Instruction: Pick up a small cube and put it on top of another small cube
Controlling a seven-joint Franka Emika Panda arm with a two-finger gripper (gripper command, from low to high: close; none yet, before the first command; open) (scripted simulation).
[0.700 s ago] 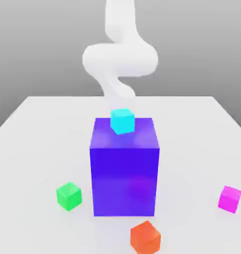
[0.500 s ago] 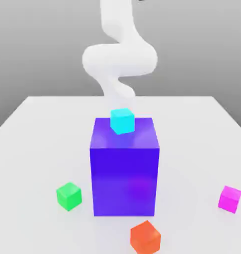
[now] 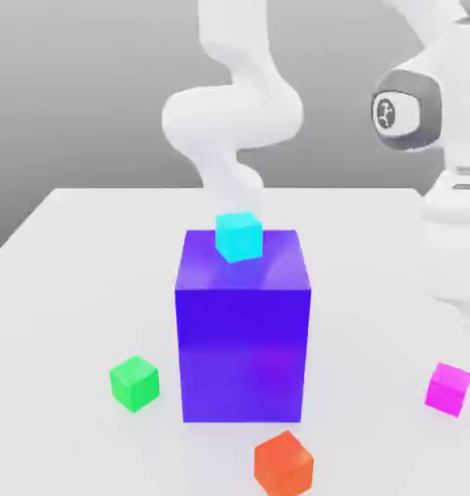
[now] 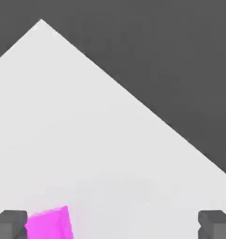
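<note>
1. The gripper [image 4: 113, 224] is open: in the hand view its two dark fingertips [image 4: 10, 223] stand far apart and nothing is held between them.
2. The magenta cube [image 3: 449, 388] lies on the white table [image 3: 74, 291], near the table's edge at the exterior view's right and toward the front edge. In the hand view the same cube [image 4: 48, 223] sits just beside one fingertip, inside the gap between the two; if it touches this fingertip I cannot tell.
3. The green cube [image 3: 135, 382] rests on the table at the exterior view's left, near the front, just beside the big blue block [image 3: 243, 325] but apart from it.
4. The big blue block stands in the middle of the table, and the cyan cube [image 3: 239, 236] sits on its top.
5. The orange cube [image 3: 283, 463] lies at the front edge of the table, just in front of the blue block.
6. The white arm [image 3: 442, 165] shows at the exterior view's right, above the magenta cube.
</note>
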